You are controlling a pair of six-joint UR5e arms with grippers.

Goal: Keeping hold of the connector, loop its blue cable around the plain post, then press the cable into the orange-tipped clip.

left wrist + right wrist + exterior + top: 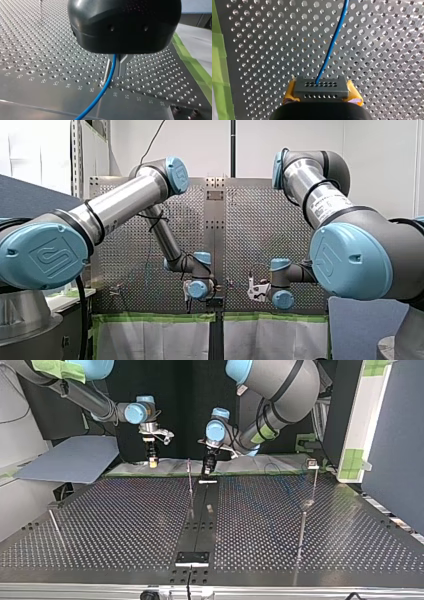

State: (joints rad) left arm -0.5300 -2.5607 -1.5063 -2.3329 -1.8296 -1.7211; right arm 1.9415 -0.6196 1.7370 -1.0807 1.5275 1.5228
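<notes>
1. Gripping at the top view's left, the robot's right gripper (321,93) clamps a dark grey rectangular connector (321,86), its face dotted with small holes, between yellow pads (290,93).
2. A thin blue cable (332,42) leaves the connector's face and runs ahead over the silver perforated table (387,50).
3. Further right, beside a thin metal post (190,480), the left gripper (115,68) has its metal fingers (122,65) narrowed onto the cable.
</notes>
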